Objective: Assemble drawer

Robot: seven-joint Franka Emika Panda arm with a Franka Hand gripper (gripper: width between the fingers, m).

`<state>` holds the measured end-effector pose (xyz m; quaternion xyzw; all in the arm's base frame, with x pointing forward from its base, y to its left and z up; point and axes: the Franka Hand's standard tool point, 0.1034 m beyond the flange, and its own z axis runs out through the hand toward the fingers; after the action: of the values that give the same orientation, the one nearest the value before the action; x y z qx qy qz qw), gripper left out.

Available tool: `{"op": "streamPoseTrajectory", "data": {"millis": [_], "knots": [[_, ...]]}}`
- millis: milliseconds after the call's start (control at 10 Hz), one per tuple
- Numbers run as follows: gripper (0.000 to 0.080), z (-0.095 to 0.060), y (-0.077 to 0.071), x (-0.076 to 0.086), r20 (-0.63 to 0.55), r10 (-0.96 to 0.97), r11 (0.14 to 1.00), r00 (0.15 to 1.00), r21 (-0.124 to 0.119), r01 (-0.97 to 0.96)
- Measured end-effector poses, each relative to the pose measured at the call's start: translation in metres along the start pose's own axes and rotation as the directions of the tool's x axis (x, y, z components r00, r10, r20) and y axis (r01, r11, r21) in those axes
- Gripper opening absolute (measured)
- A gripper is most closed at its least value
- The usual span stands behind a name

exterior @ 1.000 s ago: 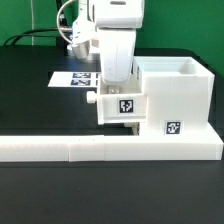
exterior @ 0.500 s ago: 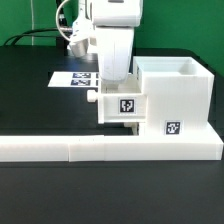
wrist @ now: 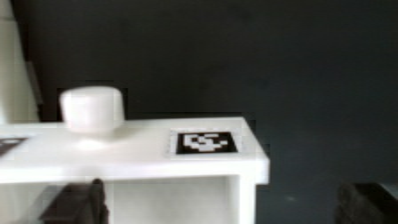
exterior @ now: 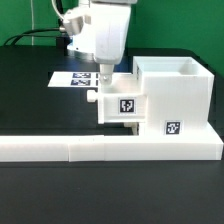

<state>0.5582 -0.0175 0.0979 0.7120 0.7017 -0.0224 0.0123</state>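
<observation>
The large white drawer housing (exterior: pixel 176 92) stands at the exterior view's right, with a tag low on its front. A small white tray (exterior: pixel 121 104) with a round knob (exterior: pixel 91 98) and a tag sticks out of the housing's left side. My gripper (exterior: pixel 103 80) hangs just above the tray's top edge, apart from it. In the wrist view the tray (wrist: pixel 143 165), its knob (wrist: pixel 91 115) and its tag (wrist: pixel 206 143) lie below my gripper (wrist: pixel 222 208). The dark fingertips (wrist: pixel 71 205) stand wide apart and hold nothing. A second tray does not show.
The long low white L-shaped wall (exterior: pixel 90 150) runs along the front and right of the housing. The marker board (exterior: pixel 72 78) lies on the black table behind the gripper. Cables hang at the back left.
The gripper was down around the tray. It has risen and now sits above it with its fingers apart. The tray and housing have not moved.
</observation>
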Motion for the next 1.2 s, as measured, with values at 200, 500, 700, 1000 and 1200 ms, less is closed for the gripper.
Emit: {"op": "streamPoseTrajectory", "data": {"millis": [200, 500, 700, 1000, 1200], "knots": [[0.0649, -0.007, -0.004, -0.028, 0.011, -0.043, 0.999, 0.999, 0.007, 0.043], [0.0649, -0.004, -0.005, -0.034, -0.009, -0.043, 0.999, 0.999, 0.011, 0.043], [0.0649, 0.01, -0.005, -0.05, -0.104, -0.086, 0.996, 0.991, 0.019, 0.088], [0.0649, 0.028, 0.003, -0.052, -0.212, -0.087, 0.995, 0.973, 0.032, 0.096], [0.0649, 0.034, 0.002, -0.031, -0.223, -0.055, 0.996, 0.973, 0.054, 0.068]]}}
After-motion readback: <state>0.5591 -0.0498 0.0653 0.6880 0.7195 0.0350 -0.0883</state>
